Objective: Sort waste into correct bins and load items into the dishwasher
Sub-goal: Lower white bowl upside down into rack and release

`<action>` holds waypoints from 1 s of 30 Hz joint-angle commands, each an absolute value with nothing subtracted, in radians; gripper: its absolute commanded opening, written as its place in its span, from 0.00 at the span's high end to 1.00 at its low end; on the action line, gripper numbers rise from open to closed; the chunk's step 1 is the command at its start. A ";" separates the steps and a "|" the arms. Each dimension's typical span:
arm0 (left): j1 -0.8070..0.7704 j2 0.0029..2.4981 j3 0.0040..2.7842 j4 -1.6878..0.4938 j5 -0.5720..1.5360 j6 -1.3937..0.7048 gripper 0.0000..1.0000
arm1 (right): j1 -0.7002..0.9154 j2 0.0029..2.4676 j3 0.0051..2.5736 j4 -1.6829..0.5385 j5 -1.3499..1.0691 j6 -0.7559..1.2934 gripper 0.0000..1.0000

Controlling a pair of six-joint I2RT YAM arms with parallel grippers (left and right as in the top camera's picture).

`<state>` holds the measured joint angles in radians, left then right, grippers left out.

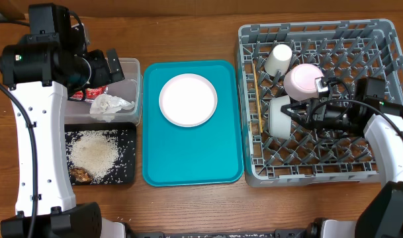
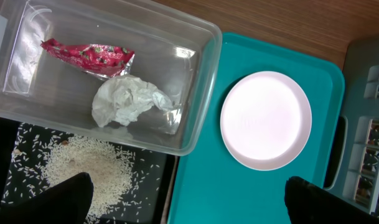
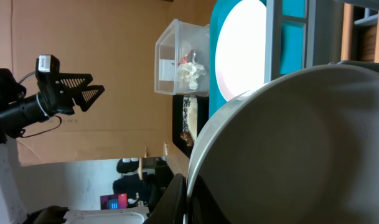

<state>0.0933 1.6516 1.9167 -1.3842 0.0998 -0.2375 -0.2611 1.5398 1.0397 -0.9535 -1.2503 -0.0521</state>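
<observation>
1. Left gripper [image 2: 188,202]: jaws wide apart, over clear tub [image 2: 205,59] holding red wrapper [image 2: 86,55] and napkin [image 2: 127,101].
2. Right gripper [image 1: 295,111]: clamped on small grey-white bowl [image 1: 278,120], near dish rack [image 1: 320,164] left edge.
3. Pink plate [image 1: 188,99]: teal tray [image 1: 188,162], far half.

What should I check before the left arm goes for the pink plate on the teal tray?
1. Left gripper open: ok.
2. Pink plate flat on the teal tray, nothing on it: ok.
3. Red wrapper and napkin inside the clear tub: ok.
4. Rice on the black tray: ok.
5. Right gripper out of the dish rack: not ok, it is shut on the grey-white bowl there.
6. That bowl seated between pegs: cannot tell.
</observation>
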 commanded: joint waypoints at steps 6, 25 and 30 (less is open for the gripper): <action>0.091 1.659 1.917 -1.383 0.094 -0.251 0.00 | -0.300 1.602 1.035 -0.917 -1.254 -0.049 0.96; 0.091 1.659 1.917 -1.383 0.094 -0.251 0.00 | -0.491 1.605 1.035 -0.893 -1.092 -0.048 0.62; 0.091 1.659 1.917 -1.383 0.094 -0.251 0.00 | -0.491 1.605 1.036 -0.800 -0.951 0.157 0.58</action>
